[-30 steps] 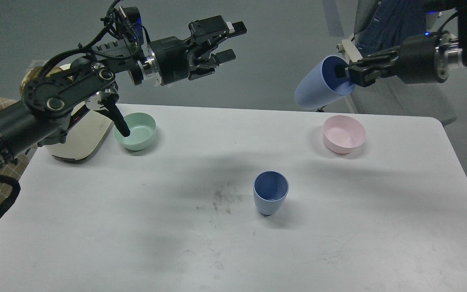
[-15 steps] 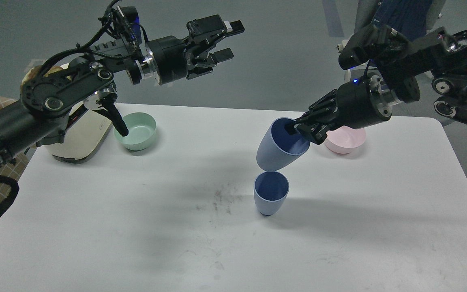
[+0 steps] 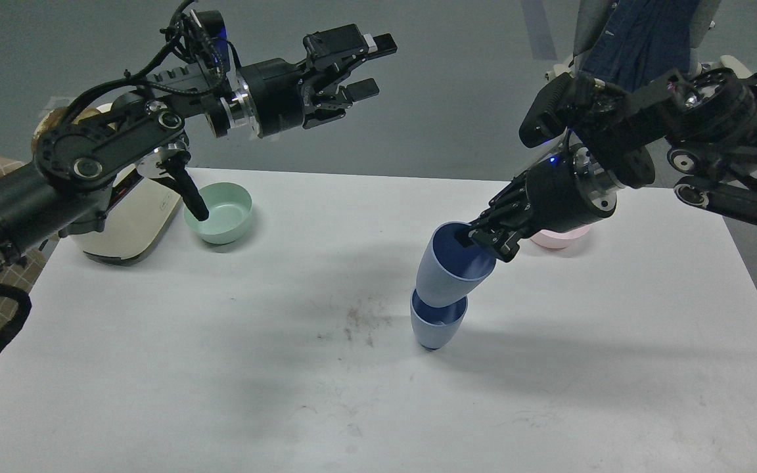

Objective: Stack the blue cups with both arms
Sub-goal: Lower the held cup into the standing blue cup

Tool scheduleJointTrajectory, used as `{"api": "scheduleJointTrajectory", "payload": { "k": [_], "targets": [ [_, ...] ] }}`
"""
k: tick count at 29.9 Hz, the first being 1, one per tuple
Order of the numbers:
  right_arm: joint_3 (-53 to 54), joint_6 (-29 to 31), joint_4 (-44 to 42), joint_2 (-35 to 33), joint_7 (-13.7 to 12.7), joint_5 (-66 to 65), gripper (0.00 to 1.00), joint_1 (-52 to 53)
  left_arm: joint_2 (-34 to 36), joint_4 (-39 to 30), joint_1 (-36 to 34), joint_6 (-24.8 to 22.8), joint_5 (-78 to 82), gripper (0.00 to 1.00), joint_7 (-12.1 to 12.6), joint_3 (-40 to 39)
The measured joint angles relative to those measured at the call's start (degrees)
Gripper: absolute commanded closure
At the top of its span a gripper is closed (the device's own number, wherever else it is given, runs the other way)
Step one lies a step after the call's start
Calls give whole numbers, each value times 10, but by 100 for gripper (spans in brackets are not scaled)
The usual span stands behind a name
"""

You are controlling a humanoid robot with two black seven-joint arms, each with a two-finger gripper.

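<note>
One blue cup (image 3: 435, 326) stands upright on the white table (image 3: 221, 368) near its middle. My right gripper (image 3: 483, 242) is shut on the rim of the second blue cup (image 3: 447, 268), which is tilted, with its base inside the mouth of the standing cup. My left gripper (image 3: 368, 64) is open and empty, held high above the table's far left, well away from both cups.
A mint-green bowl (image 3: 221, 213) sits at the back left beside a cream box (image 3: 130, 226). A pink bowl (image 3: 559, 238) sits at the back right, mostly hidden behind my right wrist. A scuffed dark patch (image 3: 359, 325) marks the table left of the cups.
My right arm has swung down and left from above the table's far edge, carrying the cup and lowering its base into the standing cup. The left arm has not moved.
</note>
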Motion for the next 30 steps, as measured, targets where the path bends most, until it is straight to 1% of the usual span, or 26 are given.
{"api": "scheduleJointTrajectory", "payload": {
  "k": [7, 15, 24, 30],
  "targets": [
    [-7, 0, -14, 15, 0, 0, 100, -7, 2, 0, 0, 0, 0, 12, -1, 0],
    [-11, 0, -15, 16, 0, 0, 100, -9, 3, 0, 0, 0, 0, 12, -1, 0],
    [-12, 0, -15, 17, 0, 0, 88, -11, 2, -1, 0, 0, 0, 12, -1, -1],
    [-12, 0, -15, 16, 0, 0, 86, -12, 2, -1, -1, 0, 0, 12, -1, -1]
  ]
}}
